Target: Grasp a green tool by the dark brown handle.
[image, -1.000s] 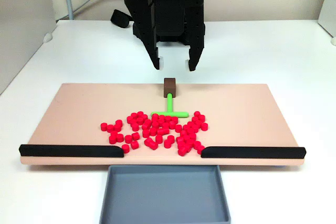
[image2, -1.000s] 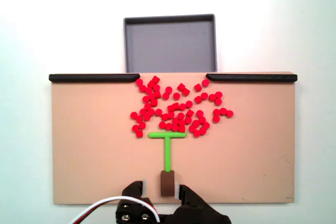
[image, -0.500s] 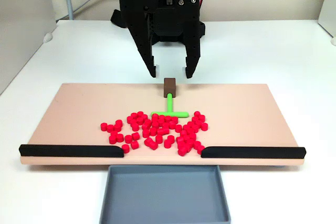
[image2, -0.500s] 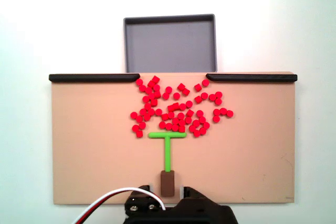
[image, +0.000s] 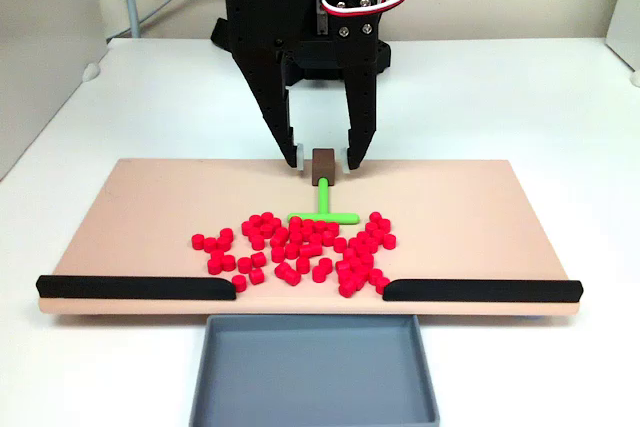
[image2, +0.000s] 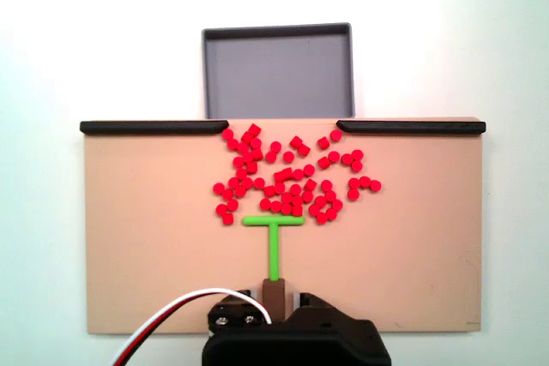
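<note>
The green tool [image: 324,204] [image2: 274,242] lies flat on the tan board [image: 150,202] [image2: 146,237], its crossbar against the red pellets. Its dark brown handle [image: 323,163] [image2: 274,290] caps the stem's other end. In both fixed views my black gripper [image: 323,156] [image2: 274,296] stands open, one fingertip on each side of the handle with small gaps between. In the fixed view from above, the gripper body covers the lower part of the handle.
Several red pellets [image: 300,247] [image2: 292,177] are scattered on the board. Two long black bars [image: 135,287] [image: 480,290] edge the board, with a gap between them leading to a grey tray [image: 315,367] [image2: 277,70]. A white table lies around.
The gripper has come down and forward from behind the board, and its open fingers now straddle the brown handle. The tool and pellets have not moved.
</note>
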{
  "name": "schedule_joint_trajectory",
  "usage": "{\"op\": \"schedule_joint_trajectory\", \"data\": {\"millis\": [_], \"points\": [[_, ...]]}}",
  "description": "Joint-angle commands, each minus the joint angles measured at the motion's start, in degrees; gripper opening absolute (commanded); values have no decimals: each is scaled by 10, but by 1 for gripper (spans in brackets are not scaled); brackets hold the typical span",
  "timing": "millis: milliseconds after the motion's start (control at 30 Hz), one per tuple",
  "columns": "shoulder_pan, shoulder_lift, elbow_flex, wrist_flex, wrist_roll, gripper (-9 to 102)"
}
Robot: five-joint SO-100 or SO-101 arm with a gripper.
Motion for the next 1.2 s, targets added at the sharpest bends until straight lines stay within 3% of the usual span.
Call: {"op": "schedule_joint_trajectory", "data": {"millis": [0, 1167], "points": [[-9, 15, 8, -2, 8, 15], [-13, 31, 6, -2, 11, 13]]}}
